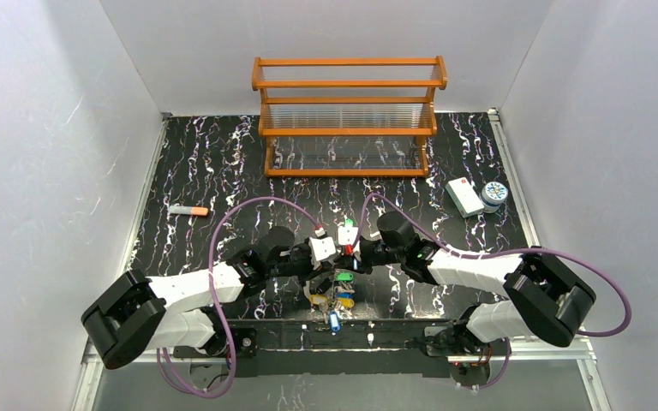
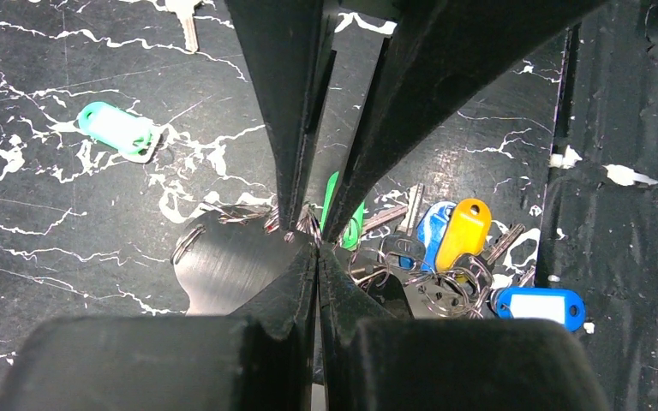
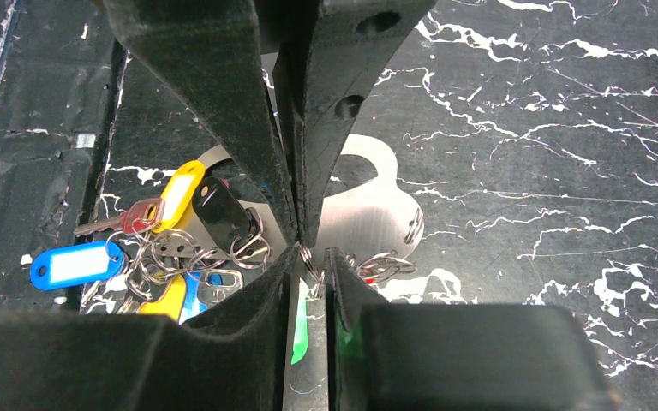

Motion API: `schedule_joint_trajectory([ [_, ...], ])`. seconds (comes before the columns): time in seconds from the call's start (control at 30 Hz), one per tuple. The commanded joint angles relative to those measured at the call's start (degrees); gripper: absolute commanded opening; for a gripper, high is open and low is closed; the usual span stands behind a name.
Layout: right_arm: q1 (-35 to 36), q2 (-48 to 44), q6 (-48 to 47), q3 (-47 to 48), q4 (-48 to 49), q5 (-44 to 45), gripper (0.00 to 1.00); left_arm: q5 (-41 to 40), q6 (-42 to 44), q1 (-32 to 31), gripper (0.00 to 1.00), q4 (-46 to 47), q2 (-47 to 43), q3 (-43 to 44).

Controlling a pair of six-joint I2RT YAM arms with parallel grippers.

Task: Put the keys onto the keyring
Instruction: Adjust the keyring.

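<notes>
My two grippers meet tip to tip over the table's front middle. The left gripper (image 1: 329, 251) (image 2: 317, 245) is shut, pinching a small split ring (image 3: 308, 259). The right gripper (image 1: 353, 250) (image 3: 313, 264) has its jaws narrowly apart around that same ring wire. A green tag (image 3: 300, 330) (image 2: 343, 208) hangs under it. Below lies the keyring (image 2: 223, 276) (image 3: 368, 218), which shows as flat brushed silver with small rings on its rim. A bunch of keys (image 1: 336, 300) (image 2: 454, 248) (image 3: 171, 248) with blue, yellow and red tags lies beside it.
A loose teal-tagged key (image 2: 120, 130) and a bare key (image 2: 187, 21) lie on the black marbled table. A wooden rack (image 1: 349, 116) stands at the back, with a white box (image 1: 463, 195) and a round tin (image 1: 494, 195) at right. An orange-tipped stick (image 1: 188, 210) lies at left.
</notes>
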Motion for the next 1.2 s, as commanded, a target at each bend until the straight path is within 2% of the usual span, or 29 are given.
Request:
schedule_joint_trajectory([
  [0.0, 1.4, 1.4, -2.6, 3.2, -1.8, -1.3, 0.27, 2.4, 0.4, -1.2, 0.00, 1.6, -0.8, 2.7],
  [0.17, 1.4, 1.6, -3.5, 3.3, -2.9, -1.2, 0.31, 2.5, 0.3, -1.2, 0.00, 1.6, -0.8, 2.7],
  [0.5, 1.8, 2.8, -4.9, 4.2, -5.0, -0.5, 0.32, 2.4, 0.5, -1.2, 0.00, 1.7, -1.0, 2.7],
  [0.83, 2.0, 1.9, -6.6, 4.8, -8.6, -3.9, 0.36, 1.6, 0.7, -1.3, 0.00, 1.7, -1.3, 2.0],
  [1.17, 2.0, 2.2, -0.6, 1.4, 1.2, -4.4, 0.33, 3.6, 0.7, -1.3, 0.00, 6.9, -3.4, -0.7],
])
